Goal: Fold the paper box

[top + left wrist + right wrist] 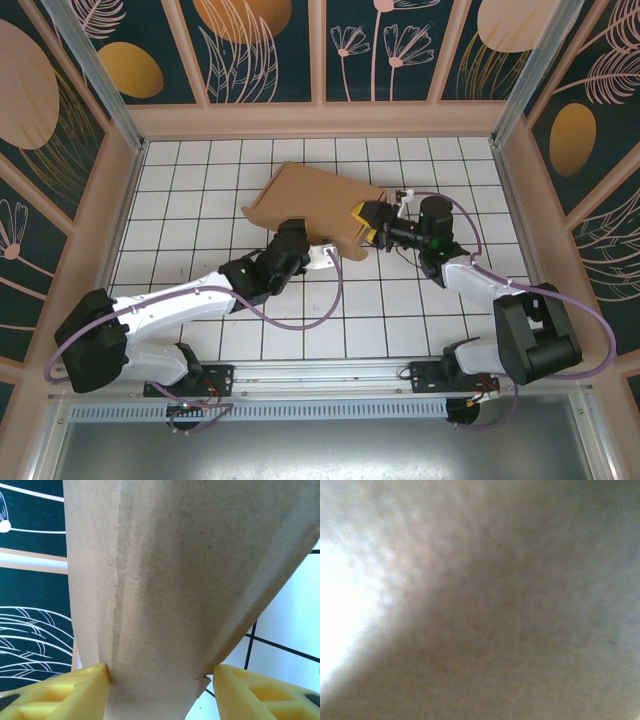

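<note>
1. The paper box [315,200], plain brown cardboard, sits skewed just to the 12 o'clock side of the middle of the white gridded table [190,190]. Its long side runs from about 10 o'clock to 4 o'clock.
2. The left claw [298,240] meets the box at its 6 o'clock edge, and the left arm reaches in from 8 o'clock.
3. In the left wrist view, the claw's [160,680] two yellow fingers [60,692] stand wide apart. A creased cardboard panel [165,590] fills the gap and touches both inner faces. Whether they are pressing it cannot be told.
4. The right claw [368,228], with yellow fingers, is at the box's 4 o'clock corner, against a flap that hangs down there. Whether it is clenched or released cannot be told from above.
5. The right wrist view has a blurred brown surface [530,620] close to the lens, too soft to tell more.
6. A purple cable [322,300] loops over the table between the two arms.
</note>
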### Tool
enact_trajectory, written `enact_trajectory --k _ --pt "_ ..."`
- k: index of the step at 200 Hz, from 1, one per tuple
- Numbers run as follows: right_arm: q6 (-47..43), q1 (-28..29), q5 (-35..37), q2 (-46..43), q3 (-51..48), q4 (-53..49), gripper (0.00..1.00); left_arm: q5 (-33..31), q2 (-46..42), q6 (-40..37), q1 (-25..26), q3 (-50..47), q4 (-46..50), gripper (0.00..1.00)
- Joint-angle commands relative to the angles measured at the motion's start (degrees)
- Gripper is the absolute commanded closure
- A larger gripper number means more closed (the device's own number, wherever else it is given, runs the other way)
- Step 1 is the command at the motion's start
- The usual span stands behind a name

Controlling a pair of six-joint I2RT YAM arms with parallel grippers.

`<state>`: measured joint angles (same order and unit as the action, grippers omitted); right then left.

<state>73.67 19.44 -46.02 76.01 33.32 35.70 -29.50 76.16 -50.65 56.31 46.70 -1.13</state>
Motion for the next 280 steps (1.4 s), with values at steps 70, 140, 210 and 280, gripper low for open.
enact_trajectory --k 70,140,210,280 --pt "6.62 2.0 -9.36 -4.12 0.29 16.61 0.46 -13.31 3.37 -8.95 0.81 -6.06 -18.24 0.36" --pt "14.36 3.15 -8.65 -2.3 -3.43 28.32 0.45 -20.16 7.16 -31.3 0.9 -12.15 -57.6 0.49" --pt "11.87 2.97 -8.3 -2.86 -3.01 25.0 0.34 -20.98 2.96 -27.99 1.06 -11.84 -50.57 0.58" --pt "9.98 2.9 -7.78 -2.53 -3.09 23.46 0.41 -20.25 0.96 -25.89 1.23 -12.92 -48.41 0.6"
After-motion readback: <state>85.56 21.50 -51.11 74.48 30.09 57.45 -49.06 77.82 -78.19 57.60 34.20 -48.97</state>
